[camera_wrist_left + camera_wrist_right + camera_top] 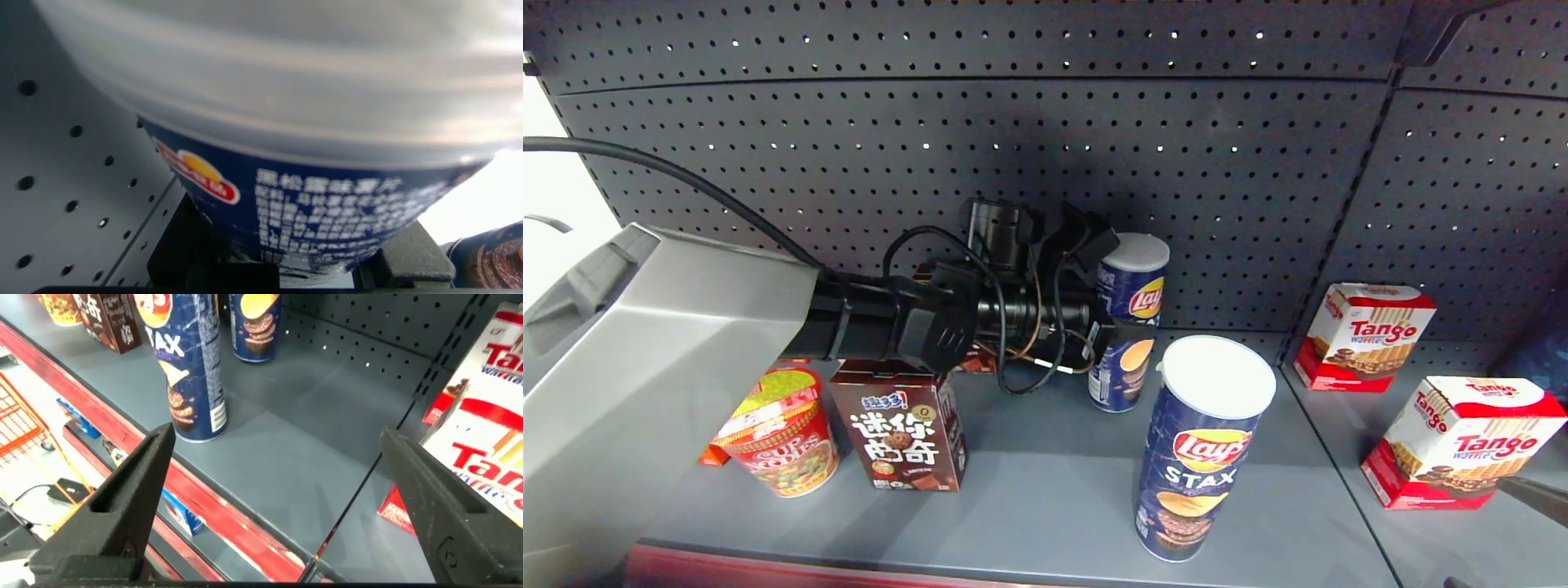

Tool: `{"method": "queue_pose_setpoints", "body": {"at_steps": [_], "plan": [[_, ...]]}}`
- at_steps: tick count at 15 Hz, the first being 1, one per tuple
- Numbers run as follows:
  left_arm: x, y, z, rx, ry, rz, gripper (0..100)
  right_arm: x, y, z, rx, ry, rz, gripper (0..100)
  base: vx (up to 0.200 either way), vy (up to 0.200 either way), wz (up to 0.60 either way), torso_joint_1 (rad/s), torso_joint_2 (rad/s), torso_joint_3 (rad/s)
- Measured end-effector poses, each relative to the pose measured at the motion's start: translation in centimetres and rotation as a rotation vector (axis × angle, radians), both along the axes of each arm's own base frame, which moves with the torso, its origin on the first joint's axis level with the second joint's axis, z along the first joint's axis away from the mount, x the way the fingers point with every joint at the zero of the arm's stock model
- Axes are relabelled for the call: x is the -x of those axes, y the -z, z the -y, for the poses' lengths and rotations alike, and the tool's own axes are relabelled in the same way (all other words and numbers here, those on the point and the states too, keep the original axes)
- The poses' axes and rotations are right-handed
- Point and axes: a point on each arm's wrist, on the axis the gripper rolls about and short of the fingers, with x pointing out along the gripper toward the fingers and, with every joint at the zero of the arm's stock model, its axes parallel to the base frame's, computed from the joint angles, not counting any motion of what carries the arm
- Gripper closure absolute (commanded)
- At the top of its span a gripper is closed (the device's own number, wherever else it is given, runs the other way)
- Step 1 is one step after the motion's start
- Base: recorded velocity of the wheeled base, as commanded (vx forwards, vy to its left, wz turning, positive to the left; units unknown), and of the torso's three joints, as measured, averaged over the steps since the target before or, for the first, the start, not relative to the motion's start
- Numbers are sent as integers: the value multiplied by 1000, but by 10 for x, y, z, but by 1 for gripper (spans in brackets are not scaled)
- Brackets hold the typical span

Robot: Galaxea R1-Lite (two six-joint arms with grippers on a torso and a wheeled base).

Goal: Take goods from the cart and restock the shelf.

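With our left tool (1107,328) clamped on the rear chips can (1134,282), we should seat it flat at the front can's (1205,449) eleven o'clock before releasing.

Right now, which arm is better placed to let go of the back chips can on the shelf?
Left. The left tool grips the back chips can at the rear of the shelf; the right tool hangs open, empty, near the wafer boxes.
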Motion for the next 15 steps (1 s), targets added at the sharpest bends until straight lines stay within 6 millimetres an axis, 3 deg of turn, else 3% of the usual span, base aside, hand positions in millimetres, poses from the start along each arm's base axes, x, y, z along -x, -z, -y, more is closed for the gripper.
{"method": "queue_pose_setpoints", "body": {"at_steps": [3,4,15], "plan": [[0,3,2,-4,4,-5,100,1,1,0,2,0,-3,0,0,0,0,0,0,0],[-1,5,2,-5,4,-6,0,1,2,0,1,0,-3,0,0,0,0,0,0,0],[2,3,-2,-10,-2,-5,0,-1,2,-1,12,-6,-12,0,0,0,0,0,0,0]]}}
